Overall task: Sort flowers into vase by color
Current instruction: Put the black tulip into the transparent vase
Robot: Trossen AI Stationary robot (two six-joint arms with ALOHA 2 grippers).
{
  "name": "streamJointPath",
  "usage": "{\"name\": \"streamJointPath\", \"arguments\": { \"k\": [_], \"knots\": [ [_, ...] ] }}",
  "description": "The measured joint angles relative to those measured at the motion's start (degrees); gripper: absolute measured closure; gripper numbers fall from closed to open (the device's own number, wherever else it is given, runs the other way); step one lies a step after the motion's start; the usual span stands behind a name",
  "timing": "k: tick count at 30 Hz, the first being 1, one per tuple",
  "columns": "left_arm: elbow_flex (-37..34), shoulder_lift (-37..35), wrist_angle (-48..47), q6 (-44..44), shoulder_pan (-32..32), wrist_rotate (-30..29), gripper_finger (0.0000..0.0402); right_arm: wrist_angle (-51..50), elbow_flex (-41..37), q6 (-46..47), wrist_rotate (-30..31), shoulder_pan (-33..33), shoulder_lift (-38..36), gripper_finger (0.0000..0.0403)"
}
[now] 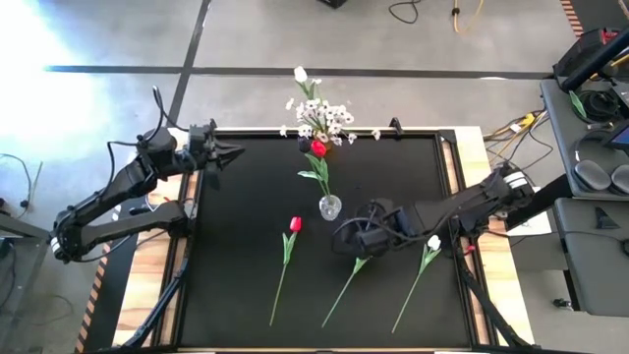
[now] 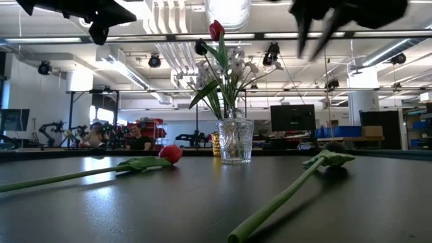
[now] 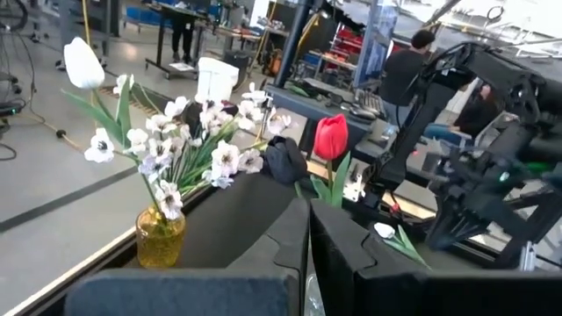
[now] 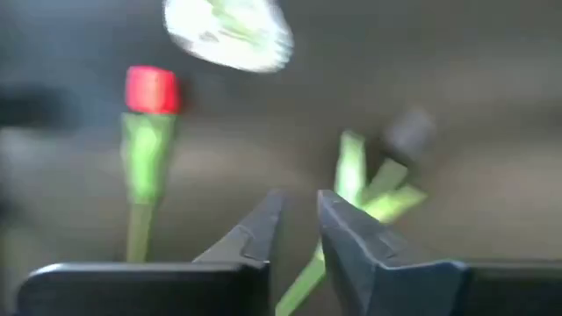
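Note:
A clear glass vase (image 1: 330, 206) (image 2: 235, 140) stands mid-table with a red and a dark tulip in it. At the far edge, an amber vase (image 3: 161, 237) holds a white tulip and white blossom sprays (image 1: 319, 116). Three flowers lie flat on the table: a red tulip (image 1: 295, 224), a white tulip (image 1: 433, 242) and a dark tulip (image 4: 408, 132), whose stem (image 1: 344, 285) runs toward the near edge. My right gripper (image 1: 356, 236) (image 4: 299, 219) hovers open above the dark tulip's head, hiding it from above. My left gripper (image 1: 234, 152) (image 3: 307, 250) waits shut at the far left.
The black mat (image 1: 246, 295) has a raised frame around it, and wooden table strips lie on either side. Bare mat lies between the lying flowers and on the left half. Beyond the far edge, people sit at desks in the room (image 2: 138, 138).

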Motion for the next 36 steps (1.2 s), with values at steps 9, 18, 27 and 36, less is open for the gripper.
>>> {"name": "streamJointPath", "arguments": {
  "k": [9,18,27,36],
  "knots": [
    [-0.29,2.25,-1.58,-1.45,0.0,1.08,0.0402,5.24,-12.5,13.91,-9.14,0.84,0.02,0.0259],
    [-0.31,2.58,-3.32,-0.37,0.0,1.84,0.0402,23.99,-25.65,18.3,-9.88,0.46,0.07,0.0267],
    [-0.31,2.56,-3.32,-0.48,0.04,-1.33,0.0401,29.68,-32.81,16.87,-9.32,-1.82,0.09,0.0299],
    [-0.31,3.1,-3.29,-0.46,0.04,-1.56,0.0401,34.85,-35.28,12.85,-9.24,-3.51,0.09,0.0327]
  ]
}}
